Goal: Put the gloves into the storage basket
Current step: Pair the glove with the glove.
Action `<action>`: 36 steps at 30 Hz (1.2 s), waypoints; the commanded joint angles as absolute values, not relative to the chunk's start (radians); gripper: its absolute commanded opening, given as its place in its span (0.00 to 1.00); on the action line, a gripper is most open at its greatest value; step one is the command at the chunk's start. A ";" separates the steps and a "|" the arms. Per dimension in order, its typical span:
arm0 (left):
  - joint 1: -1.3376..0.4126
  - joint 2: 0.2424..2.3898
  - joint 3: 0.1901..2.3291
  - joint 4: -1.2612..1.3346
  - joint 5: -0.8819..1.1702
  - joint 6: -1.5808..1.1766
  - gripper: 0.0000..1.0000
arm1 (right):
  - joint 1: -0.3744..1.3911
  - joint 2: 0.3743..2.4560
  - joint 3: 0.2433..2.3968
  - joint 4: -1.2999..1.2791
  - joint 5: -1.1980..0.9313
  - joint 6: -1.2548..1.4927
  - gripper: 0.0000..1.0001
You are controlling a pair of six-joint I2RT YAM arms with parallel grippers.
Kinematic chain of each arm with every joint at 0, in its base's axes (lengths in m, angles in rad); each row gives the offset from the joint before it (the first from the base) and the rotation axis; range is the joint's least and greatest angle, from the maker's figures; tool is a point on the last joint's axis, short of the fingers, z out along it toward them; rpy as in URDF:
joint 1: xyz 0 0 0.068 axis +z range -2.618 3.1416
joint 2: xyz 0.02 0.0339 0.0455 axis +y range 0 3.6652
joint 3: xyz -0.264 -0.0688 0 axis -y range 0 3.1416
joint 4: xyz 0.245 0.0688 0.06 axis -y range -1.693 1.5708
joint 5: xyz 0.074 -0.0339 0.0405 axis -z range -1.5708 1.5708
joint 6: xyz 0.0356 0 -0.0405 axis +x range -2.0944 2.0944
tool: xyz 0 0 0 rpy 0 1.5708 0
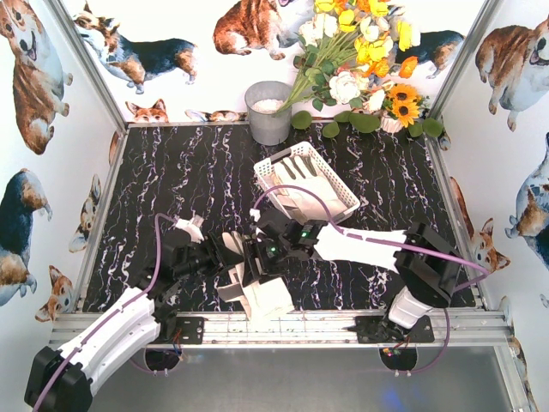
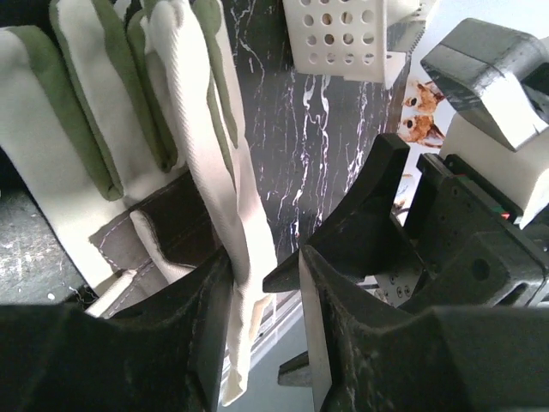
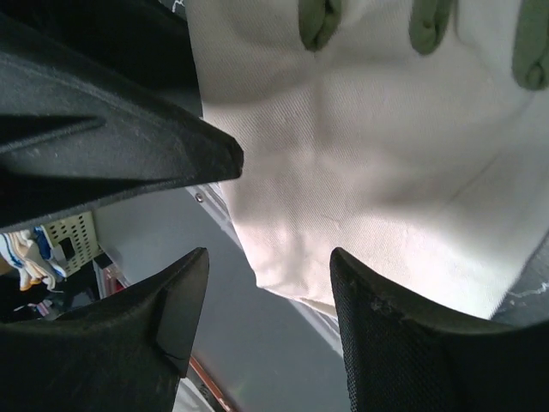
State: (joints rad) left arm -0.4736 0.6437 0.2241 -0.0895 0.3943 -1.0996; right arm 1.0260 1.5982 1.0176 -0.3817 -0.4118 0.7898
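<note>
The white lattice storage basket [image 1: 330, 167] stands at mid-table, tilted, with a cream glove [image 1: 302, 196] lying in it; its corner shows in the left wrist view [image 2: 343, 39]. Another cream glove with grey-green finger patches [image 1: 262, 296] hangs from my left gripper at the table's front edge, partly over the rail. My left gripper [image 1: 230, 257] is only part open in the left wrist view [image 2: 257, 275]; a strip of that glove [image 2: 94, 129] hangs against its left finger. My right gripper [image 1: 264, 256] is open [image 3: 268, 257] just above the glove's cuff [image 3: 386, 154].
A grey round bucket [image 1: 268, 112] and a bunch of artificial flowers [image 1: 360, 60] stand at the back. The aluminium rail [image 1: 343, 326] runs along the front edge. The two arms are close together; the right arm's body [image 2: 480, 197] fills the left wrist view's right side.
</note>
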 commanded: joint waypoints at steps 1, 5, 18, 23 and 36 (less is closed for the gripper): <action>-0.466 0.670 0.225 -0.065 0.379 -1.158 0.30 | 1.028 1.639 1.028 -0.277 -0.473 0.832 0.60; -0.466 0.679 0.234 -0.074 0.375 -1.186 0.27 | 1.020 1.661 1.035 -0.259 -0.472 0.839 0.60; -0.475 0.616 0.268 -0.168 0.289 -1.334 0.24 | 1.012 1.723 1.083 -0.283 -0.413 0.845 0.62; -0.485 0.646 0.275 -0.151 0.287 -1.339 0.23 | 1.012 1.726 1.088 -0.280 -0.417 0.838 0.63; -0.582 0.672 0.295 -0.124 0.183 -1.426 0.16 | 1.012 1.755 1.119 -0.295 -0.379 0.843 0.62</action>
State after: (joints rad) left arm -0.5457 0.6838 0.2649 -0.1528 0.2371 -1.3785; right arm 1.0134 1.7386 1.0668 -0.3153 -0.4076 0.8436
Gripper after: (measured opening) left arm 0.173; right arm 0.630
